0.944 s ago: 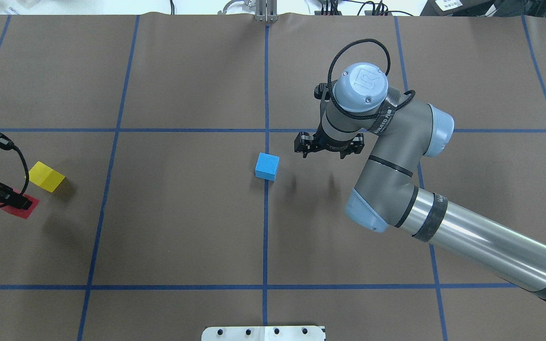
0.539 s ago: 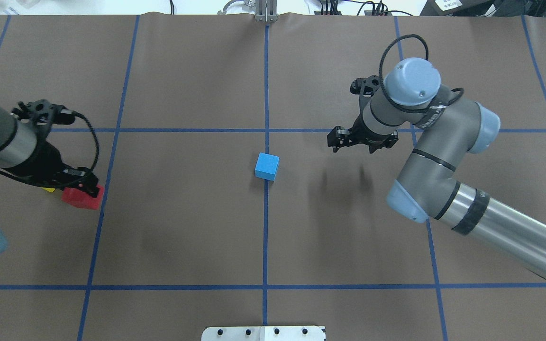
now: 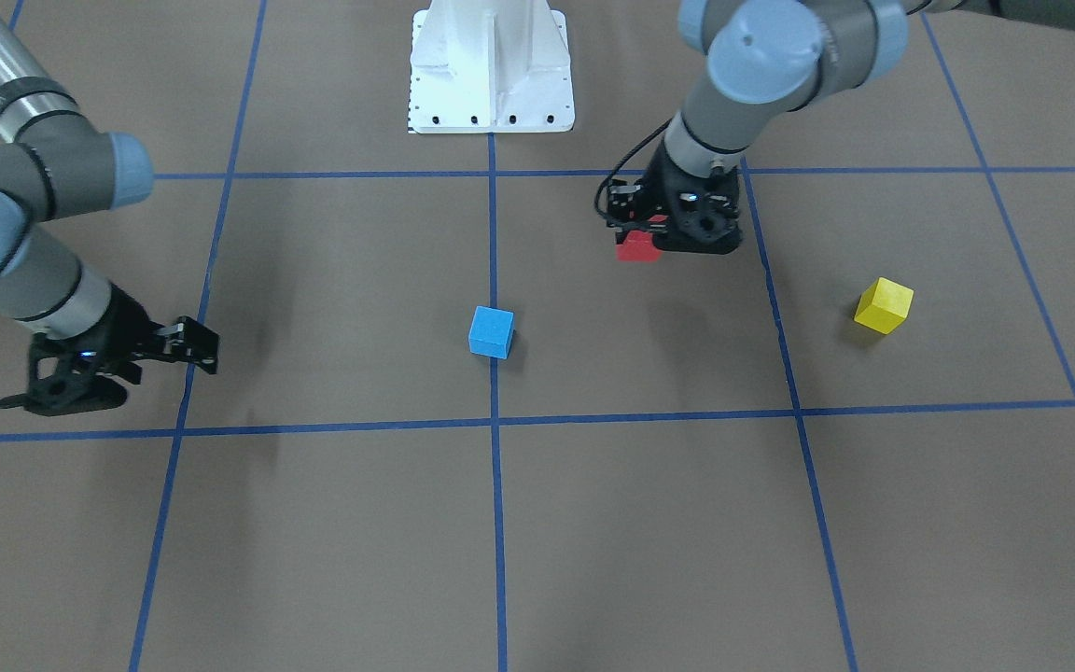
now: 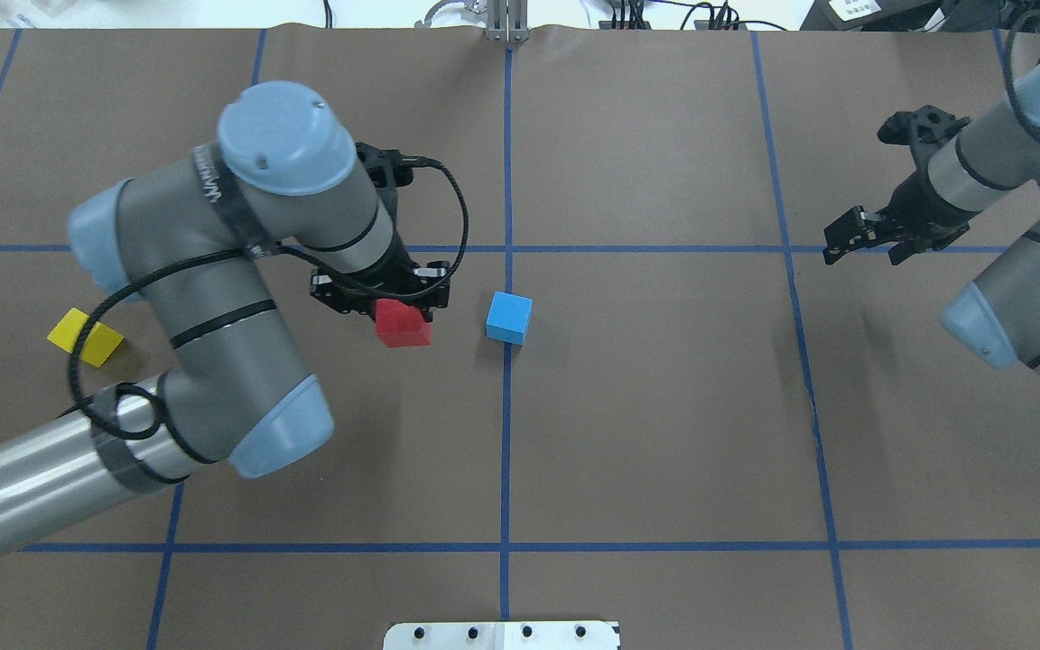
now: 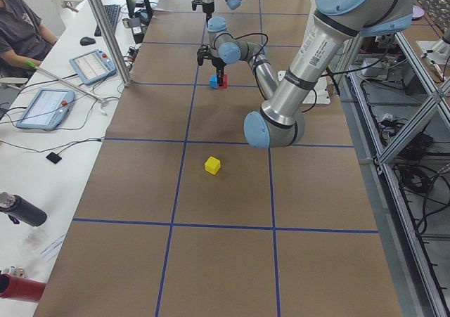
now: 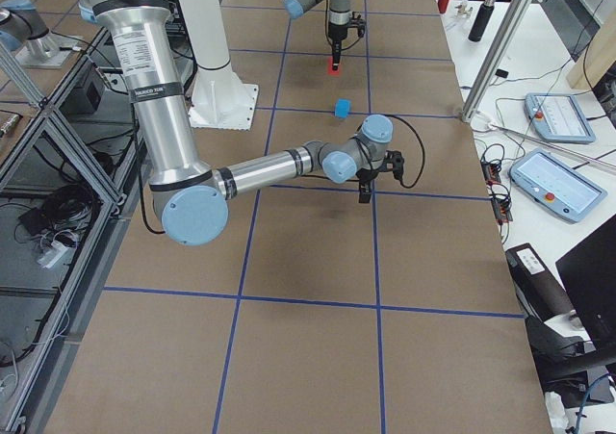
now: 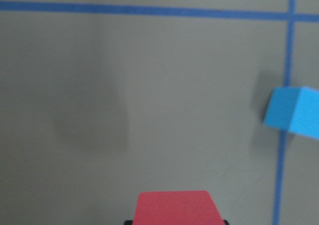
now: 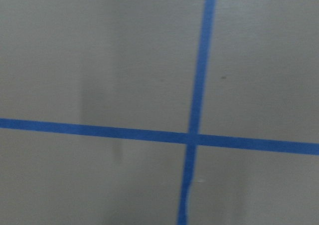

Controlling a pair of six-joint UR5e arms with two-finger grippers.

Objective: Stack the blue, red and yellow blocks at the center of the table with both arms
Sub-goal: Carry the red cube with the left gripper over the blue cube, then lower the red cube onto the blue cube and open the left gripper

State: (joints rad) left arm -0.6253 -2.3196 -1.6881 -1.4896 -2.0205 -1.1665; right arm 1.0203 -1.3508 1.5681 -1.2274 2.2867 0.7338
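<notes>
The light blue block [image 4: 509, 318] [image 3: 491, 332] sits on the middle tape line [image 4: 506, 433] at the table's center. My left gripper [image 4: 382, 304] [image 3: 663, 231] is shut on the red block [image 4: 403, 325] [image 3: 636, 246], held above the table just left of the blue one. In the left wrist view the red block [image 7: 179, 207] is at the bottom edge and the blue block [image 7: 294, 117] at the right. The yellow block [image 4: 85, 338] [image 3: 884, 305] lies alone at the far left. My right gripper [image 4: 865, 239] [image 3: 185, 343] hovers open and empty at the far right.
A white metal pedestal [image 3: 491, 65] [image 4: 502, 635] stands at the robot's side of the table. A person [image 5: 21, 29] sits at a side desk with tablets [image 5: 91, 66], off the brown mat. The right wrist view holds only a crossing of tape lines [image 8: 192, 137].
The left arm has carried the red block from the far left, by the yellow block, to just beside the blue block. The right arm has drawn back from the centre to the right.
</notes>
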